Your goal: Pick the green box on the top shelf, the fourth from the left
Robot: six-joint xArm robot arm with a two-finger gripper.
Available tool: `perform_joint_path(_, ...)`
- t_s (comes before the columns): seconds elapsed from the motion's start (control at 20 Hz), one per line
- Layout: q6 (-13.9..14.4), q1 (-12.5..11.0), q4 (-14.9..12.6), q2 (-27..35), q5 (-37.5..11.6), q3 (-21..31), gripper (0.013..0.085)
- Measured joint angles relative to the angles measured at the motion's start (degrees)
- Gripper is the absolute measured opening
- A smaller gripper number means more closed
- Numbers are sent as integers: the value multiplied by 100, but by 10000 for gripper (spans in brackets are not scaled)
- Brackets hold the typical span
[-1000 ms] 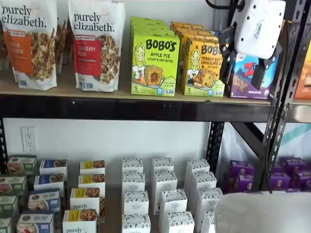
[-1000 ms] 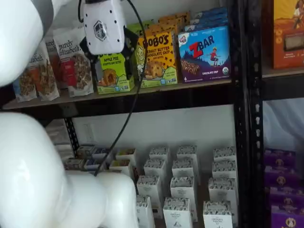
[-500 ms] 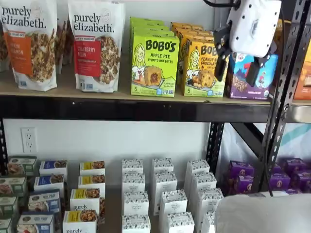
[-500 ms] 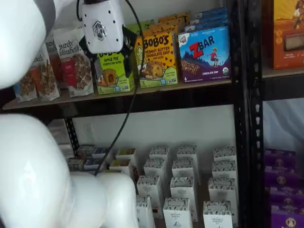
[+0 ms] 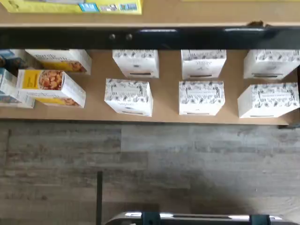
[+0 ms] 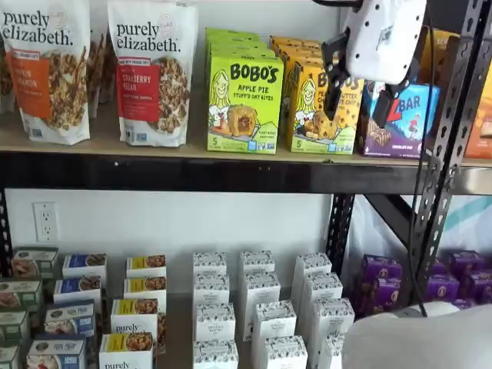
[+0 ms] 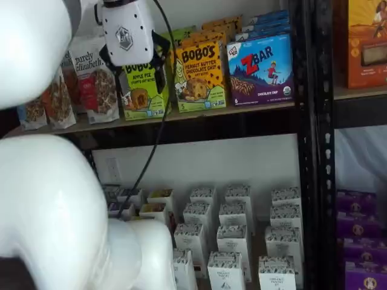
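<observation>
Where the top shelf is seen in both shelf views, the green box is found standing upright on its tan board, its taller side vertical and its printed face turned out toward the front. Two granola pouches are set just beside it on one flank, and a yellow carton of the same brand is set close against the other, with a blue bar box further along. More green cartons are lined up behind the front one, running back into the shelf.

The gripper is held in front of the shelf, its white body above and its two black fingers hanging down with a plain gap between them; nothing is held. In a shelf view it is seen before the yellow carton and the blue bar box, apart from the green box; in a shelf view the upper part of the green box is covered by it, so that only the lower print is shown. A black cable is hung across the front beam.

Below, rows of small white patterned boxes are ranged on the lower shelf. In the wrist view a yellow-green edge is caught above the black beam, possibly the green box's base, though this cannot be told.
</observation>
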Motion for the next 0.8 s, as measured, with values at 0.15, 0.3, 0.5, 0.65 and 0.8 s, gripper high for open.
perform_joint_path(0.15,170,186,-34,122,-104,-45,850)
perform_joint_path(0.3,332,363,-70,247,-231,-82,850)
perform_joint_path(0.5,504,556,-131,422,-407,-137,850)
perform_joint_path(0.65,662,737,-259,574,-492,-194,850)
perform_joint_path(0.8,800,889,-355,710,-622,-228,850)
